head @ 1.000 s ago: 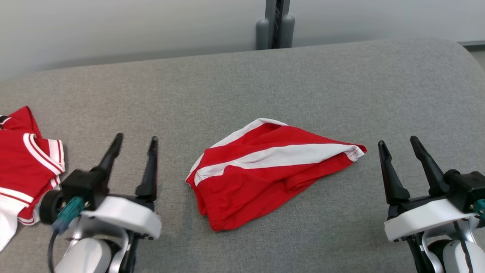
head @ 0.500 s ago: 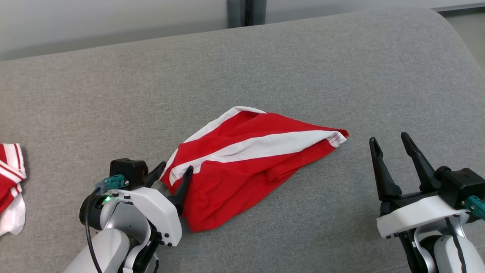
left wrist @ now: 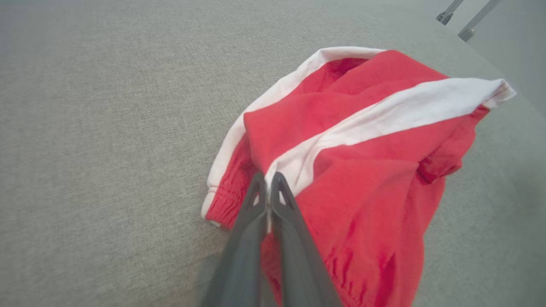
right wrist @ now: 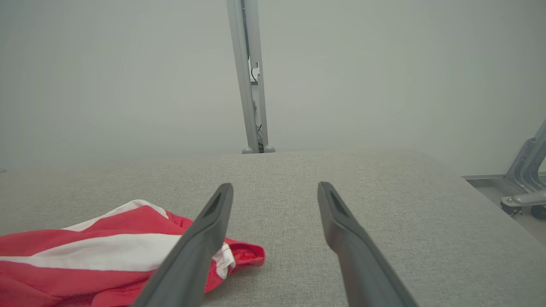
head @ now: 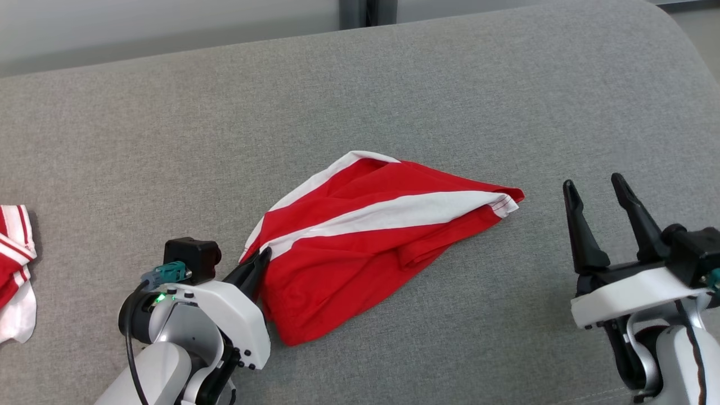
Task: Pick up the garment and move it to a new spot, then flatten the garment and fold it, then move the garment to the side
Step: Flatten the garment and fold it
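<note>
A red garment (head: 382, 236) with broad white stripes lies crumpled in the centre of the head view, on a grey fabric-covered surface (head: 394, 84) that spans the frame. At the lower left of that view, the left gripper (head: 260, 260) has its two dark fingers pressed together, pinching the garment's lower left edge where a white stripe ends. In the left wrist view, the left gripper (left wrist: 268, 181) rises from the bottom centre with a thin sliver of white cloth between its closed fingers, and the garment (left wrist: 362, 170) spreads across the right half of the frame.

At the lower right of the head view, the right gripper (head: 592, 181) has its fingers spread apart, holding nothing, well apart from the garment's right tip. In the right wrist view, the right gripper (right wrist: 275, 186) stands open above the grey surface, with the garment (right wrist: 85, 251) at the lower left and a metal post (right wrist: 249, 76) at the top centre.

A second red-and-white cloth (head: 14, 270) lies at the left edge of the head view.
</note>
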